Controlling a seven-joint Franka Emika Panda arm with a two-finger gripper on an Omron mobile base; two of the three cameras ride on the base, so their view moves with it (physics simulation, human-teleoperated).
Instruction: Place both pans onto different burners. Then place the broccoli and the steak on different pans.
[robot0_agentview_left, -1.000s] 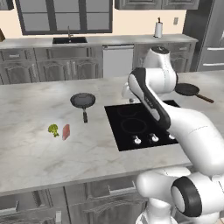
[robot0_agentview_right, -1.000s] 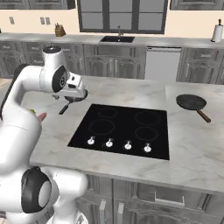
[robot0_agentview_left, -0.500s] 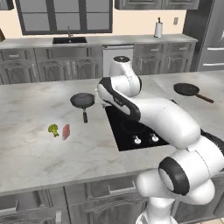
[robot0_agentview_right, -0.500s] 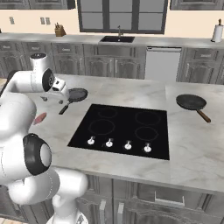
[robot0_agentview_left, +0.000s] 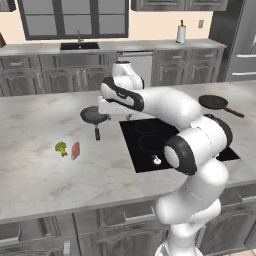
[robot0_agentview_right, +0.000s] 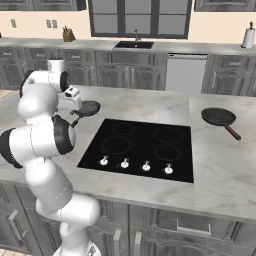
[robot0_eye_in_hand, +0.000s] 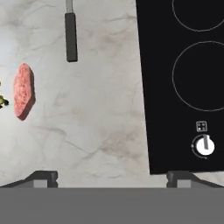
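Left of the cooktop (robot0_agentview_left: 150, 145) on the marble counter (robot0_agentview_left: 40, 175) I hover my gripper (robot0_eye_in_hand: 111, 177), fingers wide apart and empty, above the black-handled pan (robot0_agentview_left: 94, 115), broccoli (robot0_agentview_left: 61, 148) and steak (robot0_agentview_left: 75, 150) on its near side, brown-handled pan (robot0_agentview_right: 218, 117) right of the cooktop; next I judge: descend onto that handle.

The counter (robot0_agentview_left: 35, 175) looks like polished pale marble with grey veining. At its 3 o'clock the cooktop (robot0_agentview_right: 140, 145) is smooth, glossy black glass with small white knobs (robot0_eye_in_hand: 204, 145). Both pans (robot0_agentview_left: 94, 115) (robot0_agentview_right: 218, 116) look matt dark metal. The steak (robot0_eye_in_hand: 22, 90) looks rough and grainy.
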